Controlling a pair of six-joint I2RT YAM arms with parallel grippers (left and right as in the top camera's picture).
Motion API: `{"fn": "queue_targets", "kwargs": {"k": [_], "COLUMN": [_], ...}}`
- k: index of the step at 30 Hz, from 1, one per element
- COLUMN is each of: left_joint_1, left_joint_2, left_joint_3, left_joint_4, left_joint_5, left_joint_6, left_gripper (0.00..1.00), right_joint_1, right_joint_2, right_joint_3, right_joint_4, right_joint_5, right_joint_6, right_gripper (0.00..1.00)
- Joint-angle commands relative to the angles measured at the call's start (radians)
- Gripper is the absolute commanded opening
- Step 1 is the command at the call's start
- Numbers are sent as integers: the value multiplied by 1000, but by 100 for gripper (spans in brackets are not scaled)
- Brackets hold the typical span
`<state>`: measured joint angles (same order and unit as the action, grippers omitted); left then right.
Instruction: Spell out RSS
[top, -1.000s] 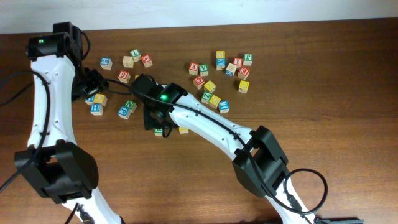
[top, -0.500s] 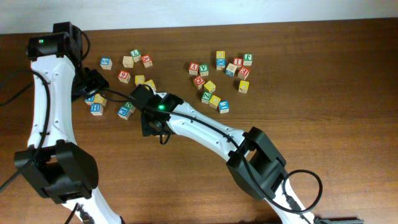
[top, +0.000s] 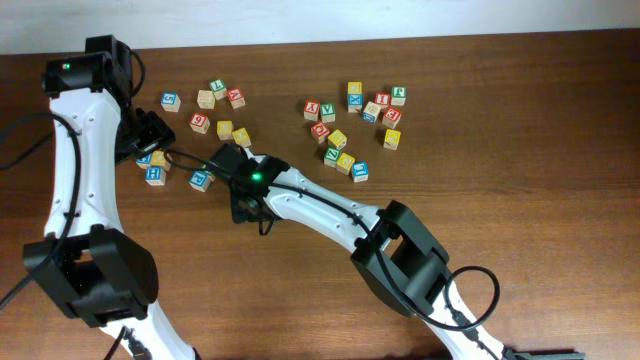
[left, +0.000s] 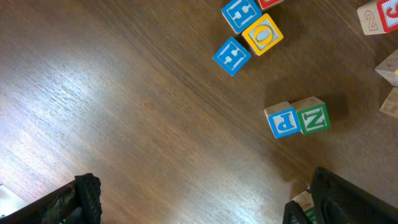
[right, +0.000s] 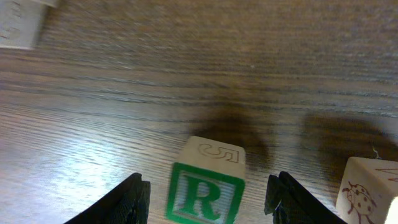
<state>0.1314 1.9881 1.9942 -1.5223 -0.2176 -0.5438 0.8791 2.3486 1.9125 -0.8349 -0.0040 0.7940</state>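
1. Since a second ago, the right arm (top: 320, 205) has come down toward the table (top: 520, 230). Its wrist now hides the green cube and the yellow one beside it that showed then, and it has bared a pair of yellow-faced cubes (top: 232, 132) just beyond it.
2. At the far left we see the left arm (top: 75, 130) rising along the table's edge, with black cables (top: 20, 130) trailing beside it.
3. We find the left gripper (left: 202, 186) spread wide over bare dark wood grain, holding nothing.
4. Ahead of it we read a blue P cube (left: 284, 120) touching a green cube (left: 312, 117) whose letter reads Z or N, depending on the turn. Further off a yellow O cube (left: 262, 35) sits between two blue ones.
5. Left of the table's centre, under the right wrist, we see the R cube (right: 205, 198) on the wood, a green R in a green frame on white.
6. The right gripper (right: 208, 186) straddles it at a middling width, with a gap on each side, so it touches and grips nothing.
7. Just right of that we see a pale cube with a ladybird drawing (right: 367, 193).
8. Further right, a loose cluster of cubes (top: 355, 125) lies near the far edge, its letters too small for us to read.
9. A pale wall (top: 400, 15) runs along the brown table's far side.
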Motion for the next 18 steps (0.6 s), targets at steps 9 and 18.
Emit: {"fn": "queue_targets", "kwargs": {"k": [9, 18], "left_joint_1": [3, 3], "left_joint_2": [-13, -13], "left_joint_3": [6, 6], "left_joint_4": [-1, -1], "left_joint_5": [-5, -5], "left_joint_6": [-17, -17], "left_gripper": [99, 99], "right_joint_1": [7, 6], "right_joint_2": [15, 15], "right_joint_3": [-20, -39], "right_joint_4": [4, 19], "right_joint_5": [31, 63], "right_joint_6": [8, 8], "right_gripper": [47, 36]}}
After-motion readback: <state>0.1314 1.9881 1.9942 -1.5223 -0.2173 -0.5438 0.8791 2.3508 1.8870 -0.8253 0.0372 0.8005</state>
